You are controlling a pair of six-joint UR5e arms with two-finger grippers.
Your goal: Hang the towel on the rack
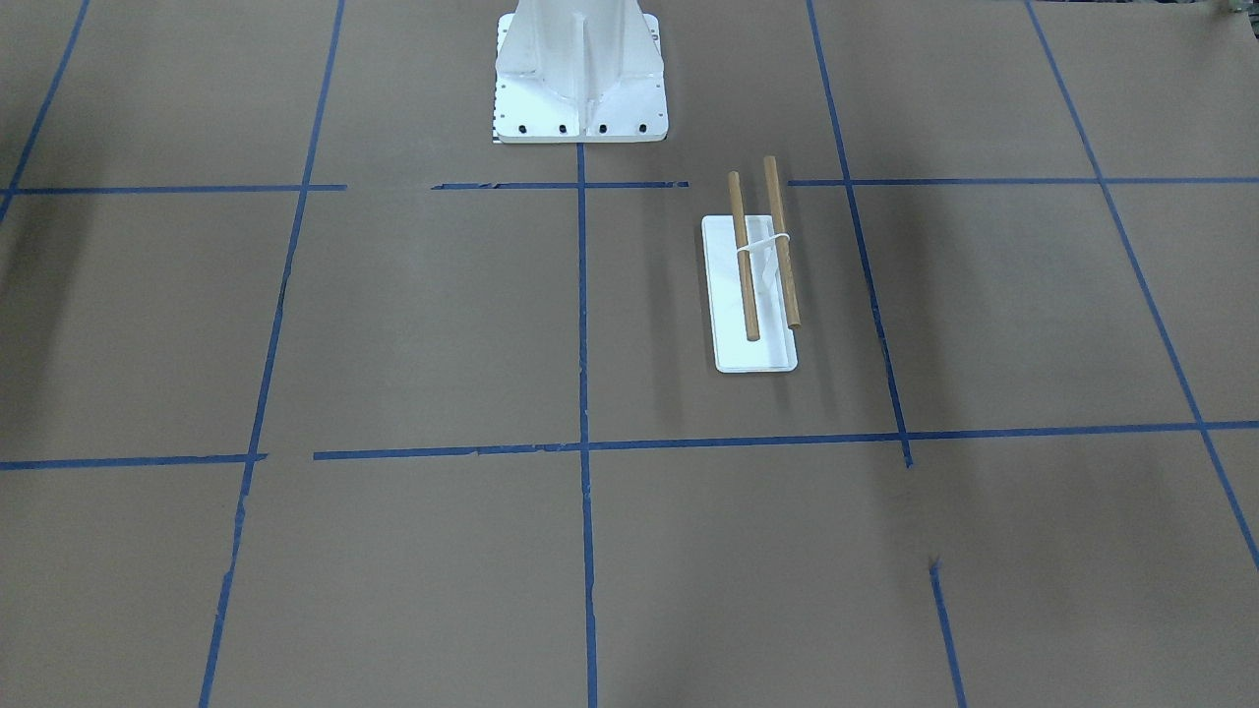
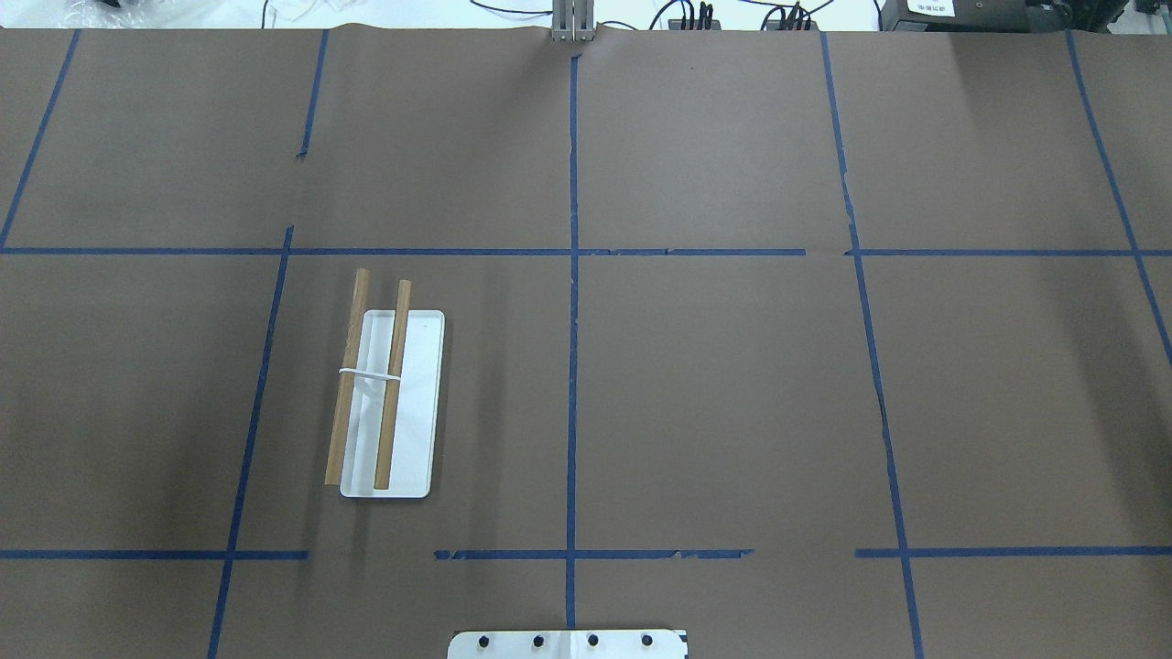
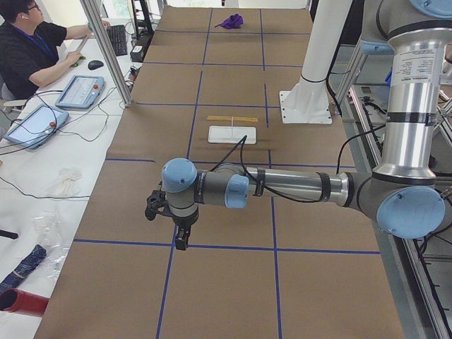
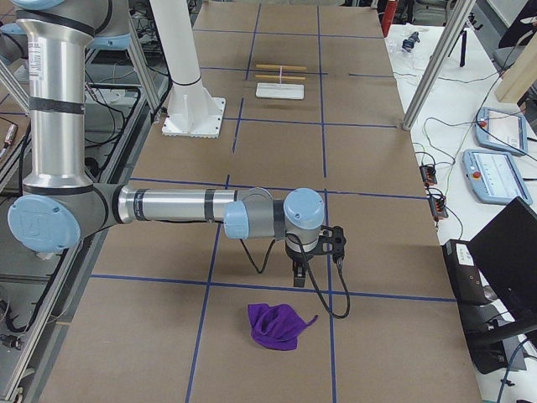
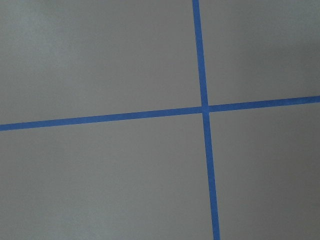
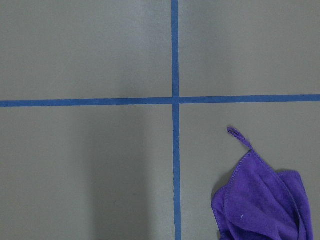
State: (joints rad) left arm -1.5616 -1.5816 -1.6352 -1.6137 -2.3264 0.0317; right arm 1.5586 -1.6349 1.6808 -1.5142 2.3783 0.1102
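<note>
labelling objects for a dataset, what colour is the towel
Deep purple all over, with a thin loop of the same colour at one corner. The towel shows best in the right wrist-mounted view.

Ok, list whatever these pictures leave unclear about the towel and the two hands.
Left hand: only in the exterior left view, small; open or shut unclear.
Right hand: only in the exterior right view; same doubt.
Towel: cut off by the right wrist view's bottom edge; bunched in the exterior right view, full shape hidden.
Overhead and front-facing views: towel and hands outside the frame.
</note>
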